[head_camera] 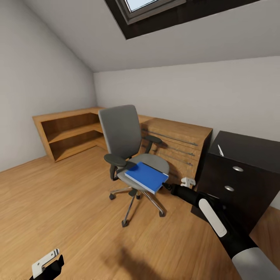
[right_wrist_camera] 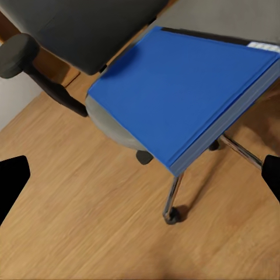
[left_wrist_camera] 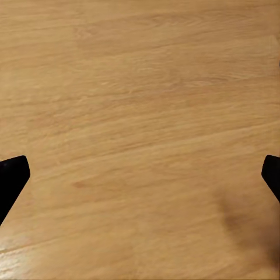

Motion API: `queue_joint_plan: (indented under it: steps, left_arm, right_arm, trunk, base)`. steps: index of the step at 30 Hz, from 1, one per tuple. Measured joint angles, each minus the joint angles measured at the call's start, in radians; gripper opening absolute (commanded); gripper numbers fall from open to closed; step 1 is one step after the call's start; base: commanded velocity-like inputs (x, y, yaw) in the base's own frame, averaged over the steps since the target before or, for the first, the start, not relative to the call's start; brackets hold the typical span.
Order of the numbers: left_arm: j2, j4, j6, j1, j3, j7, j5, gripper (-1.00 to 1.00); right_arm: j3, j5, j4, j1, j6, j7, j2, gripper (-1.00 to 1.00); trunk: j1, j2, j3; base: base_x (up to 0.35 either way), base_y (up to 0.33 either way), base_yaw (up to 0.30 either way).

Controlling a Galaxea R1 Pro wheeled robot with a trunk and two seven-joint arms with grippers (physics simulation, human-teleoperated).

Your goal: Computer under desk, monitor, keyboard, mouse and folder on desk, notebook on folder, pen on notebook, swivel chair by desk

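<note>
Nearest to you, at about 7 o'clock in the head view, your left gripper (head_camera: 48, 264) hangs low over the bare wooden floor (head_camera: 58, 202). In the left wrist view its two dark fingertips (left_wrist_camera: 11, 178) sit at opposite edges with only floorboards between them, so the jaws are spread wide and hold nothing.

At 4 to 5 o'clock your right arm (head_camera: 217, 223) reaches forward. Its gripper (head_camera: 171, 186) sits just at the near right edge of the blue folder (head_camera: 146, 177). In the right wrist view the fingertips (right_wrist_camera: 13, 181) stand far apart at the frame's sides, spread open, with the folder (right_wrist_camera: 186, 87) ahead of them and not between them; you are not gripping it, and I cannot tell from the head view whether a finger touches its edge.

The folder lies flat on the seat of the grey swivel chair (head_camera: 120, 134), its near corner overhanging the seat front. The chair stands near the middle of the view, out on the open floor, its five-star base (head_camera: 136, 202) on castors.

At 3 o'clock a black drawer cabinet (head_camera: 241, 175) has a thin pale object (head_camera: 220, 150) lying on its top; I cannot tell what it is.

Behind the chair, from 9 to about 3 o'clock, a low wooden shelf-and-drawer unit (head_camera: 179, 140) runs along the white wall. At 12 o'clock a skylight (head_camera: 147, 7) is set in the sloped ceiling.
</note>
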Motion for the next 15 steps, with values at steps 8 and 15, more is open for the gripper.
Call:
queue_joint_plan:
  steps: [8,15]
  left_arm:
    - [0.0,-0.003,0.0,0.0,0.0,0.0,0.0,1.0]
    - [0.0,-0.042,0.01,0.0,0.0,0.0,0.001,1.0]
  right_arm:
    - [0.0,-0.043,0.002,0.0,-0.005,0.0,0.004,1.0]
    - [-0.002,-0.049,0.003,0.0,-0.006,0.0,0.004,1.0]
  trunk:
    - [0.031,-0.056,-0.025]
    - [0.058,-0.105,-0.047]
  base:
    - [0.0,0.0,0.0]
    - [0.0,0.0,0.0]
